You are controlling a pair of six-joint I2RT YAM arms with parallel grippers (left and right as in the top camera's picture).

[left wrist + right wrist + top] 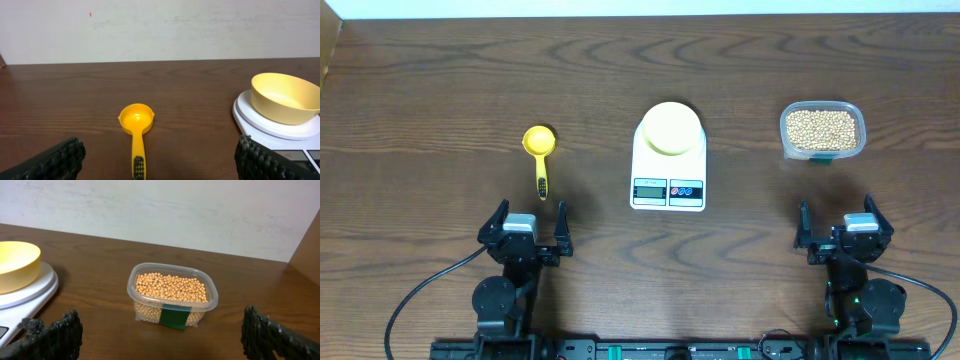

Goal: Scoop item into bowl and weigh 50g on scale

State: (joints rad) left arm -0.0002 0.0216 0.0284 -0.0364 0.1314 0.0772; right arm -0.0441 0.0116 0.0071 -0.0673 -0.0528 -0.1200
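**Both claws open and empty; beans in the tub, bowl on the scale**

The left claw sits at the near left of the tabletop with its jaws spread wide and nothing between them. Just beyond it lies a yellow scoop, cup at the far end and handle pointing back toward the claw, not touching it.

The right claw sits at the near right, also spread wide and holding nothing. The beans lie straight ahead of it, farther off. They fill a clear tub with a green label on its near side.

The scale stands in the middle between the two arms, its display and buttons facing the near edge. The figures on the display are too small to read. The bowl rests on the scale's round platform, with nothing in it, well apart from both claws.
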